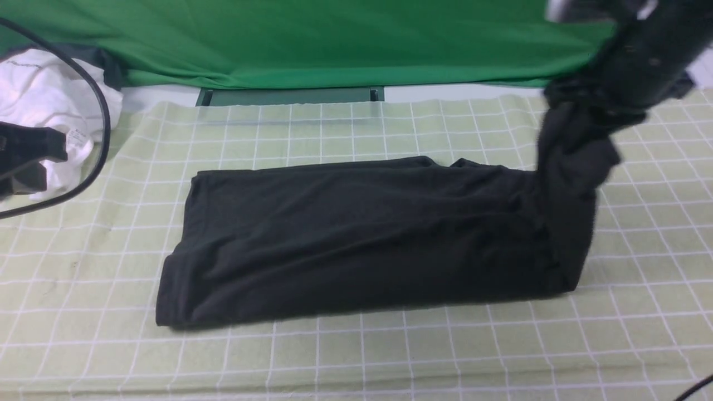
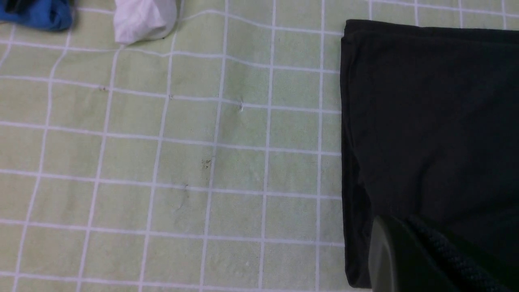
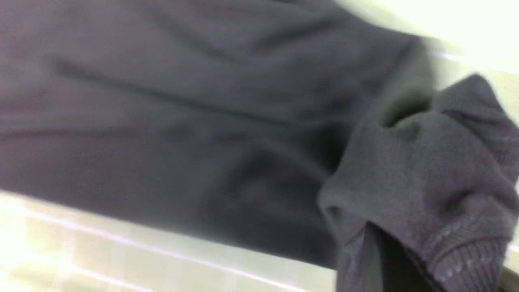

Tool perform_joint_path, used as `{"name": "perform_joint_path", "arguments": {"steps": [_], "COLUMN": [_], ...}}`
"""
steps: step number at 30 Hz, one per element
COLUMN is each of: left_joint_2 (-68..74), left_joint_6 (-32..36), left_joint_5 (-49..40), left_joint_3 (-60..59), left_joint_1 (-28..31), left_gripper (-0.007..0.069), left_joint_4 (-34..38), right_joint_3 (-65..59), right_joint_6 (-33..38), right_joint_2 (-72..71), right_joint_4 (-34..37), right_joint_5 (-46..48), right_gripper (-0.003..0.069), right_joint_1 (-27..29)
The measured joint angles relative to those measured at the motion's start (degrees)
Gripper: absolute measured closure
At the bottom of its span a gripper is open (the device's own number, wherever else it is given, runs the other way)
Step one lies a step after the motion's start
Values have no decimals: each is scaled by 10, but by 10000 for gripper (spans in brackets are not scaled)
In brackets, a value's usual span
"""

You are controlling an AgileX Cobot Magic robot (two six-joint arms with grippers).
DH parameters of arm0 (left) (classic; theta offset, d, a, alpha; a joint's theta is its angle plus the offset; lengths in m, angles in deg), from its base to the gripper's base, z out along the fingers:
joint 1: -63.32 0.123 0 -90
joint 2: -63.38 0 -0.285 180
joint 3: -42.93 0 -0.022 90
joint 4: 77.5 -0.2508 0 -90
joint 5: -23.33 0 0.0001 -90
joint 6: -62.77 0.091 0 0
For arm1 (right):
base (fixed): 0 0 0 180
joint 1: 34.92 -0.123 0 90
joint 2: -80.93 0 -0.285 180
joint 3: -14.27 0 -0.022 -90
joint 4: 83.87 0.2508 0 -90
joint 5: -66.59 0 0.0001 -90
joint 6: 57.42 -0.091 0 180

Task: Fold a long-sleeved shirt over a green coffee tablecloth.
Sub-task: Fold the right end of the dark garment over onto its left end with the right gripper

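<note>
Shirt (image 1: 356,239) lies as a long folded band on the tablecloth (image 1: 356,356). My right claw (image 1: 579,103) grips its bunched right end, raised. My left claw (image 1: 28,159) is clenched, empty, off to the side. I judge the fabric soft, light and limp; take hold at the edges.

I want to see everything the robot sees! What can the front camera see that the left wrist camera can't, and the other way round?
Only the front view: the green backdrop, the whole black shirt, and the right gripper holding one end of it up off the cloth. Only the left wrist view: a blue cloth at the picture's edge and a small dark spot on the tablecloth. Both: the black shirt and the pale green checked tablecloth under it.
</note>
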Motion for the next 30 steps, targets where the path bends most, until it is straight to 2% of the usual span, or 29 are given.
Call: {"name": "perform_joint_path", "arguments": {"steps": [4,8,17,23,26,29,30], "left_joint_2": [0,0,0,0,0,0,0], "left_joint_6": [0,0,0,15,26,27,28], "left_joint_5": [0,0,0,-1,-2,-2,-2], "left_joint_3": [0,0,0,0,0,0,0], "left_joint_1": [0,0,0,0,0,0,0], "left_gripper": [613,613,613,613,613,613,613], "left_joint_4": [1,2,3,22,32,33,33], "right_joint_3": [35,99,209,228,228,228,228], "right_joint_6": [-20,-27,-49,-67,-75,-77,-76], "right_joint_2": [18,67,187,252,280,294,298], "right_joint_4": [30,99,125,133,135,142,144], "right_joint_5": [-20,-45,-74,-130,-180,-213,-224], "right_gripper": [608,608,608,587,533,450,397], "right_joint_1": [-78,-144,-232,-274,-288,-299,-304]}}
